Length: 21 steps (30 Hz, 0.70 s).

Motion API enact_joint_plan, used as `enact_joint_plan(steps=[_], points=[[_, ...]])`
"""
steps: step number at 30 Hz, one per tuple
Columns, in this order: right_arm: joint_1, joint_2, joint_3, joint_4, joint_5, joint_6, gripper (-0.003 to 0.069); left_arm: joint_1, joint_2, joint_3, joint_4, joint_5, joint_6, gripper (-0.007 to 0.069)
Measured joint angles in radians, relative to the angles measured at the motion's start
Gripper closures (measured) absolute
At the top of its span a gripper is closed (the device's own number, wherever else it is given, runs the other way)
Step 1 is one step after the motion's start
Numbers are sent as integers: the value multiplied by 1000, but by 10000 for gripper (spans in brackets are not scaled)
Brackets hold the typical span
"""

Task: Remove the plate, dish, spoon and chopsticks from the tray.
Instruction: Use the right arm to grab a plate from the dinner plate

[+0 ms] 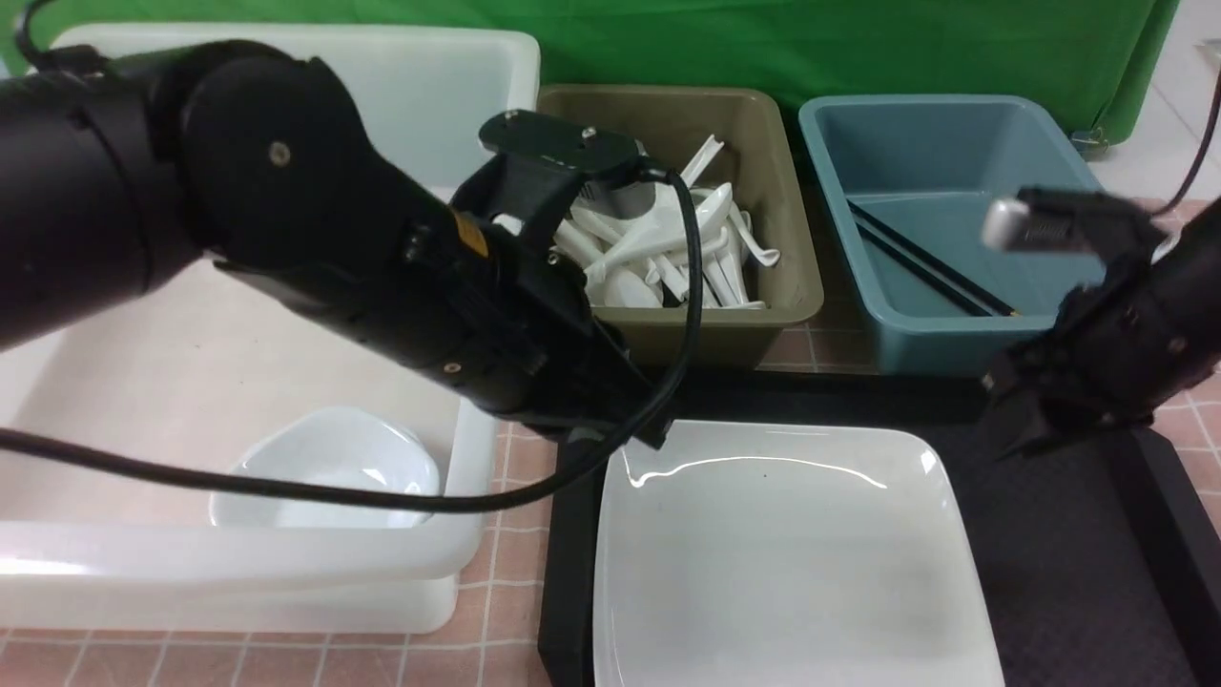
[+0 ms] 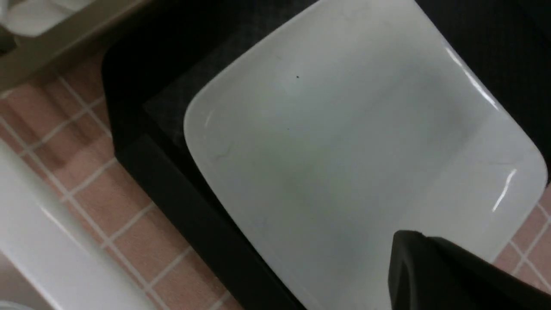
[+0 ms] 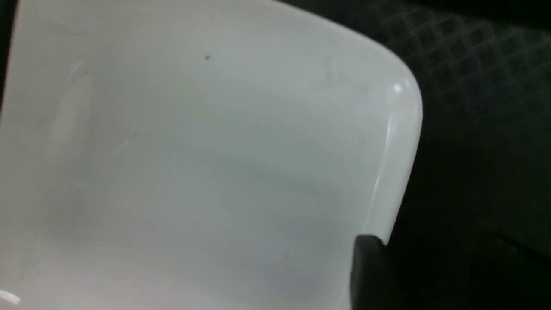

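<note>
Closest to you lay the plate [image 1: 782,572], big, white and shiny, flat on the left part of the black tray [image 1: 1068,553]. The tray sat on the pink tiled table [image 1: 506,592]. Your left gripper [image 1: 625,429] hung by the plate's far left corner, at the end of the thick black arm [image 1: 286,210] that reached across from the left. In the left wrist view one dark finger [image 2: 430,271] showed over the plate. You could not tell from that if the gripper was open or closed. Your right gripper [image 1: 1025,429] hung over the bare tray, just beside the plate's far right corner, and it looked blurry. In the right wrist view one dark finger [image 3: 370,275] showed right at the plate's rounded edge. You could not tell if it touched the plate, or if that gripper was open or closed. To your left, the small white dish [image 1: 324,463] sat inside the big white bin [image 1: 238,563], well apart from both grippers. Farther back, a heap of white spoons [image 1: 658,258] lay in the olive bin [image 1: 706,334], partly behind that arm. Beside it on the right, the black chopsticks [image 1: 930,262] lay slanted on the floor of the blue bin [image 1: 916,334]. A green cloth [image 1: 763,38] hung at the very back.
</note>
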Motion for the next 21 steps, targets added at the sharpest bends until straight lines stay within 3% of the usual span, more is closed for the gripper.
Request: enact_joint_plan(steps=[3, 6, 16, 21], points=[[1, 73, 6, 23, -74, -4, 123, 0, 6, -3, 20, -46, -11, 620], [3, 142, -9, 45, -110, -9, 86, 0, 18, -9, 29, -88, -11, 620], [17, 262, -63, 102, -152, -55, 109, 0, 72, -9, 29, -214, -11, 620], [23, 277, -71, 135, -150, -101, 232, 0, 81, -9, 29, -223, -11, 620]])
